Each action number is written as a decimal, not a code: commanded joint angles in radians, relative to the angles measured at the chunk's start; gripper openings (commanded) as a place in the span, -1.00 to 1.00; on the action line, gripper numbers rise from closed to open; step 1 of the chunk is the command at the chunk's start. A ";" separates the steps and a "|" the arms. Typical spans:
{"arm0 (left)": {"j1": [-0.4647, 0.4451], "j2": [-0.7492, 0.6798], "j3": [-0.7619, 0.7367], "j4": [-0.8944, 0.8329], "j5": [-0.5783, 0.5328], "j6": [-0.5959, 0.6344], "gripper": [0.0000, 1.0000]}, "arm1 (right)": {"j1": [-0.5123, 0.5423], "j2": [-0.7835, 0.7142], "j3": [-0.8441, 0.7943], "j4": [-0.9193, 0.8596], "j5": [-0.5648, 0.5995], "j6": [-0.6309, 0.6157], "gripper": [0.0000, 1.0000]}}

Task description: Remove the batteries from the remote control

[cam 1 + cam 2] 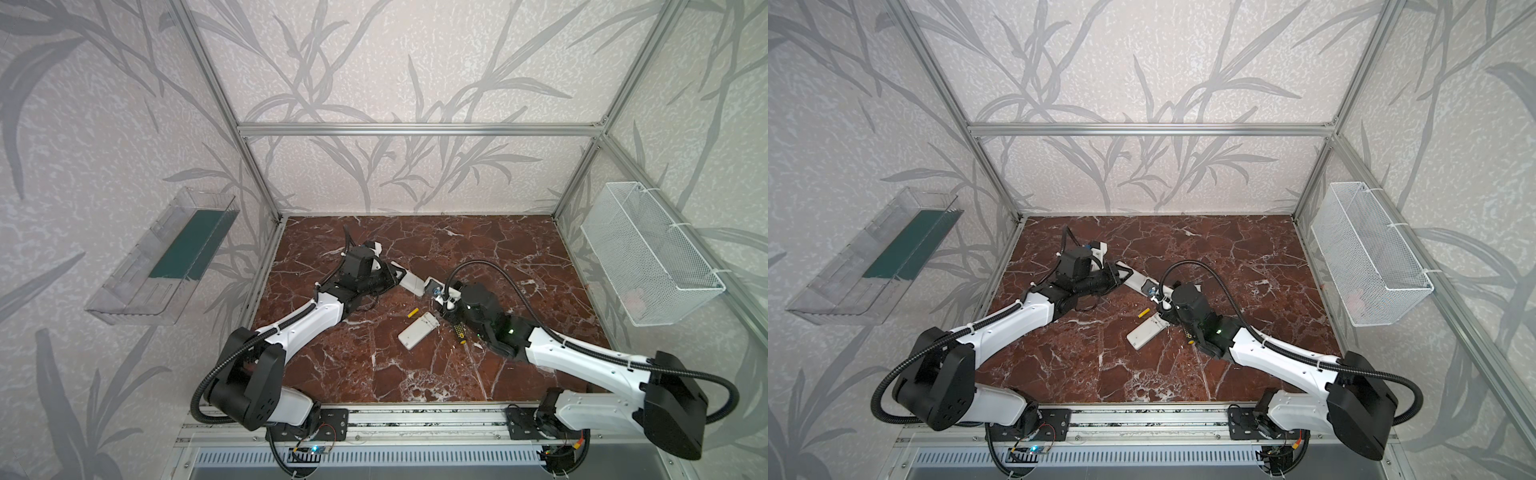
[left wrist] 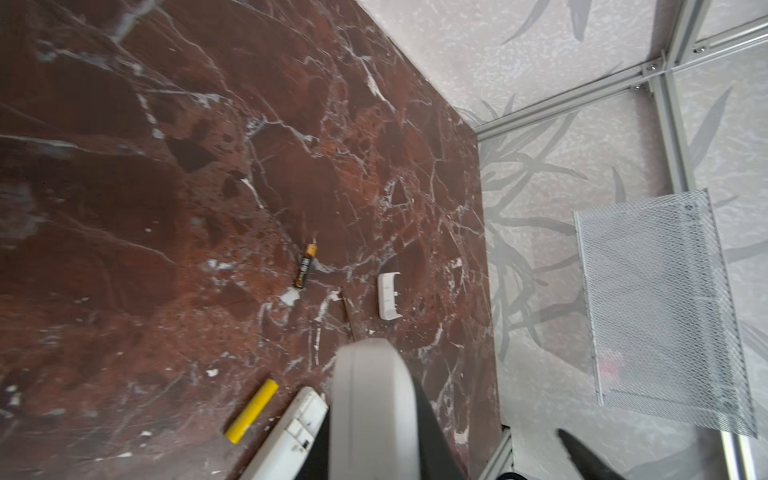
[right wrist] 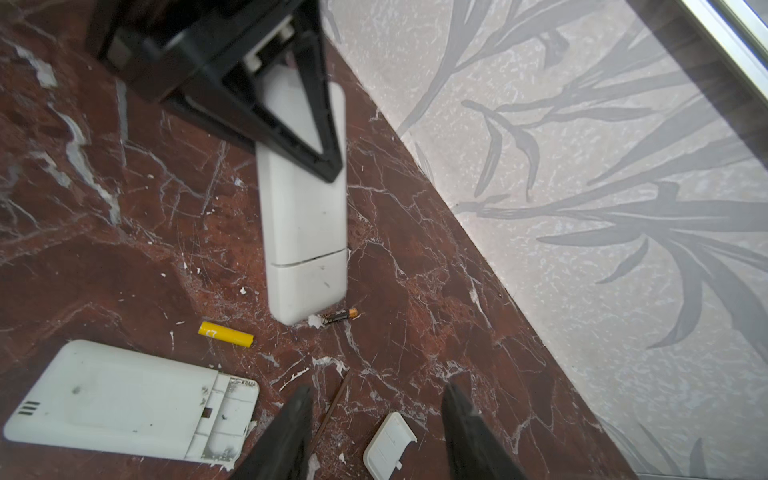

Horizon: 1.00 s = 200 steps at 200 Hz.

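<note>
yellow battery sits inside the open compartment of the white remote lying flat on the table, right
Not quite. The yellow battery lies loose on the table, beside and apart from the open compartment of the white remote lying flat there. The right wrist view shows it.

Soft, even light fills the cell, bright on the pale walls (image 1: 374,62) and duller on the dark marble tabletop (image 1: 415,365), with only faint shadows. Both top views splay the frame bars (image 1: 415,129) toward the edges; the white remote (image 2: 374,407) nearest the left wrist lens is blurred.
</note>
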 commanded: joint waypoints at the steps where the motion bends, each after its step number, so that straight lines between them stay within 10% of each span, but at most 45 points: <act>1: 0.000 -0.019 -0.009 0.128 0.008 0.082 -1.00 | -0.099 -0.048 0.061 -0.155 -0.216 0.252 0.10; 73: 0.005 -0.063 -0.078 0.326 0.079 0.093 -1.00 | -0.236 0.035 0.168 -0.261 -0.566 0.727 0.13; 95: 0.005 -0.076 -0.100 0.375 0.087 0.082 -1.00 | -0.280 0.039 0.149 -0.198 -0.654 0.874 0.40; 200: 0.003 -0.040 -0.129 0.677 0.218 -0.114 -1.00 | -0.326 0.128 0.136 0.010 -0.788 1.080 0.34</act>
